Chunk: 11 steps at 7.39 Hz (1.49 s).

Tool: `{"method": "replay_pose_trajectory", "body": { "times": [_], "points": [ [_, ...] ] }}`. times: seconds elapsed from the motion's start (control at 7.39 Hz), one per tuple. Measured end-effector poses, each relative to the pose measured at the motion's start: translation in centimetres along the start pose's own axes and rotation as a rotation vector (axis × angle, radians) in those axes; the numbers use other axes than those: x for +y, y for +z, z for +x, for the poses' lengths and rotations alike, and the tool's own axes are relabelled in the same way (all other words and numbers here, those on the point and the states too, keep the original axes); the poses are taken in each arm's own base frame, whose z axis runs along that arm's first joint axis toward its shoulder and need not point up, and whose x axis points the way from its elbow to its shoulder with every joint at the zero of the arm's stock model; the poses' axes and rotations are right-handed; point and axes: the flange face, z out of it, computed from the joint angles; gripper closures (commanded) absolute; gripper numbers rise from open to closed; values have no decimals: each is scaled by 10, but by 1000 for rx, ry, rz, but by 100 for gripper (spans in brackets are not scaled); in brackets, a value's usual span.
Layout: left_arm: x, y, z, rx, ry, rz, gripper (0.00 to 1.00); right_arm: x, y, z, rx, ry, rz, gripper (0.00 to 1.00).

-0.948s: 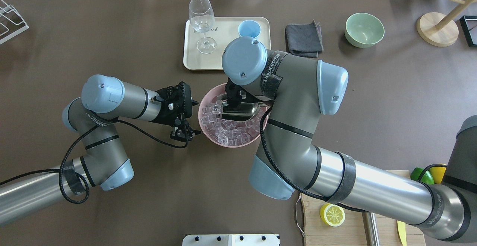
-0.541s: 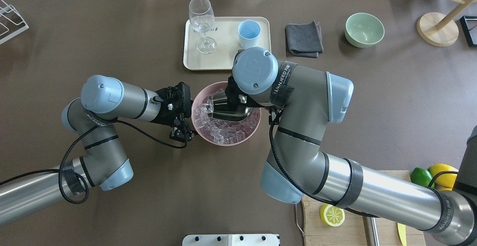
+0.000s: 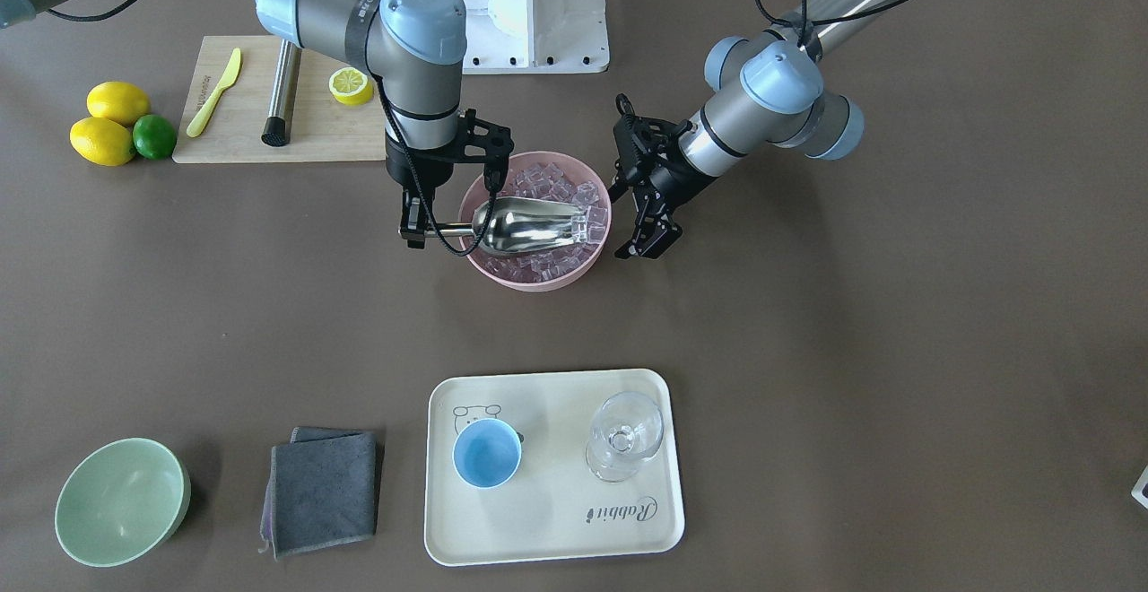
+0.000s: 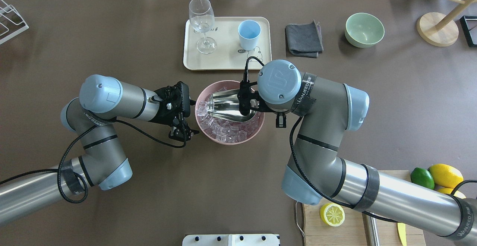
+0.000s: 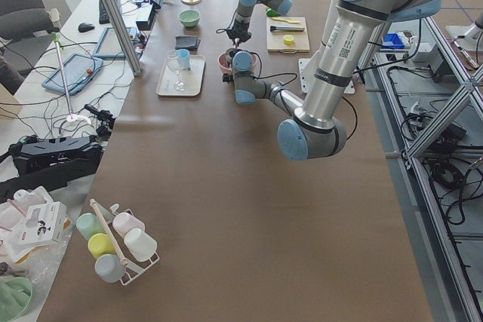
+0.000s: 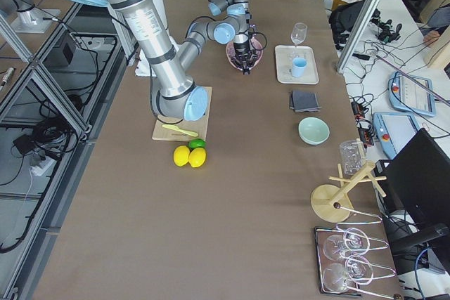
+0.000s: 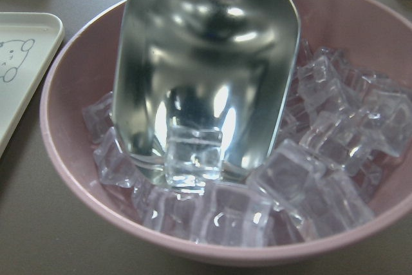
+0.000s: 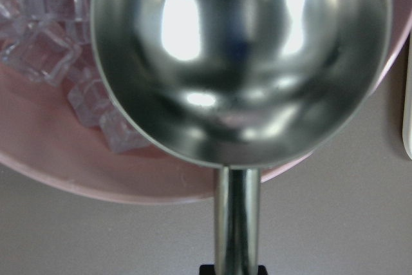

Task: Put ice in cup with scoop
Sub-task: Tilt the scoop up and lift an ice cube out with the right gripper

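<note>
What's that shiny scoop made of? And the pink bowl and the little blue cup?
The scoop looks like polished metal, probably steel: it mirrors the lights and the ice. The pink bowl has a dull, even surface, so likely plastic, though ceramic is possible. The blue cup looks smooth and matte too, probably plastic; hard to be sure.

- Left arm [image 4: 126,97]: silver-grey tubes, pale blue rounded joint caps, black seam rings.
- Right arm [image 4: 324,104]: same finish, "WANJEED" lettering, dark tape bands, small screws on its cap.
- Black cable [image 4: 59,173] loops along each arm.
- Left claw [image 3: 647,238] and right claw [image 3: 413,235]: black, skeletal metal.
</note>
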Motion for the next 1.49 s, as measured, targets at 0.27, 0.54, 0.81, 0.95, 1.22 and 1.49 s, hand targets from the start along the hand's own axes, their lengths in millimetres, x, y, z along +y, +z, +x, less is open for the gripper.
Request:
{"method": "replay_pose_trajectory", "body": {
  "times": [0.27, 0.54, 0.81, 0.95, 1.22, 1.49],
  "points": [
    [2, -1, 0, -1, 1, 2, 2, -3, -3, 1, 2, 0, 13, 100],
    [3, -1, 0, -1, 1, 3, 2, -4, -2, 1, 4, 17, 10, 100],
    [3, -1, 0, -2, 1, 4, 2, -6, 4, 2, 2, 45, 22, 100],
    [3, -2, 0, -2, 2, 5, 2, -8, 8, 2, -3, 60, 46, 100],
    [4, -2, 0, -2, 2, 6, 2, -10, 8, -1, -23, 76, 77, 100],
    [4, -2, -1, -3, 2, 6, 2, -8, 0, -6, -52, 67, 105, 100]
  ]
}}
